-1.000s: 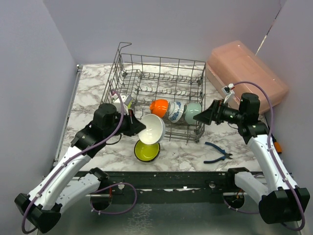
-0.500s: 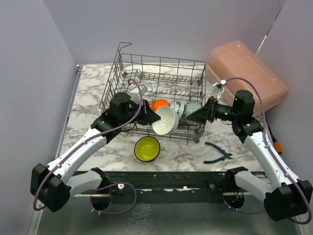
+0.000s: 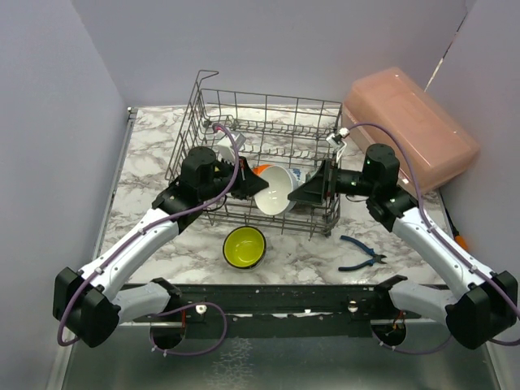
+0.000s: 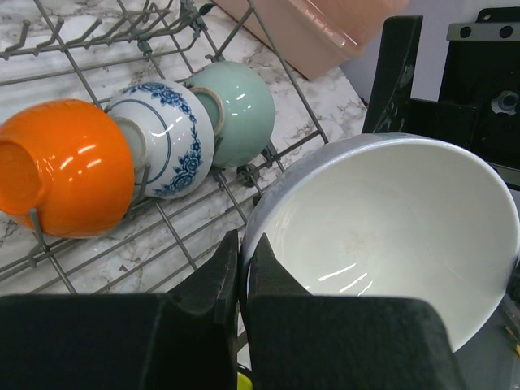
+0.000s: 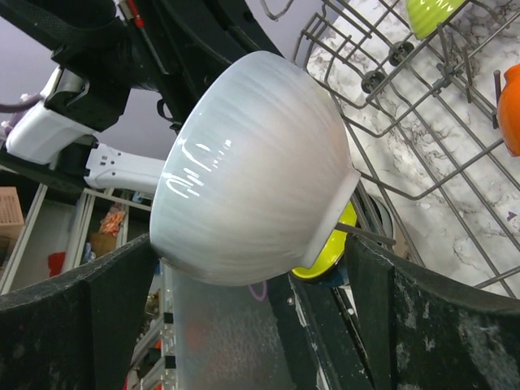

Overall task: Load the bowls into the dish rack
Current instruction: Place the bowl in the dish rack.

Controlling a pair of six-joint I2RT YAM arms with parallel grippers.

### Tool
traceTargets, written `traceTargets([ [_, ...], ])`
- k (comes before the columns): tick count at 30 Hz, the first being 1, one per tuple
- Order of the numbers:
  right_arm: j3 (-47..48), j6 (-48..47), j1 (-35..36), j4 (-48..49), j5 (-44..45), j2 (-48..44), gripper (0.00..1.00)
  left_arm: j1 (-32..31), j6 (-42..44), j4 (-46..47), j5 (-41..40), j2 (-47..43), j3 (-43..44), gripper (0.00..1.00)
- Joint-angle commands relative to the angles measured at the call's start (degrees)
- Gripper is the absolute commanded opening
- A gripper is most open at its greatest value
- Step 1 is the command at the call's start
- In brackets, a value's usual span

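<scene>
The left gripper (image 4: 242,246) clamps the white bowl (image 4: 390,236) by its rim over the dish rack (image 3: 268,122) (the right gripper (image 3: 305,193) gapes wide, facing it).

Plain lavender walls (image 3: 284,41) enclose a marble-patterned table (image 3: 150,150) on three sides. The light is even, and a grey metal sheet (image 3: 268,366) lies below.
</scene>
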Motion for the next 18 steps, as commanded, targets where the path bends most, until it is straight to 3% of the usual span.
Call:
traceTargets([
  [1,2.86,1.24,1.90,0.55,3.18,1.84,1.00,-0.05,1.97,4.16,-1.51,-0.33,3.23,0.00],
  [13,7.58,1.56,5.68,-1.00,6.40,6.53,0.97,-0.56,5.58,4.17,-5.61,-0.02,3.96,0.00],
  [18,8.24,0.75,6.11,-3.10,7.49,7.74,0.69,-1.01,6.94,4.16,-8.86,0.10,4.35,0.00],
])
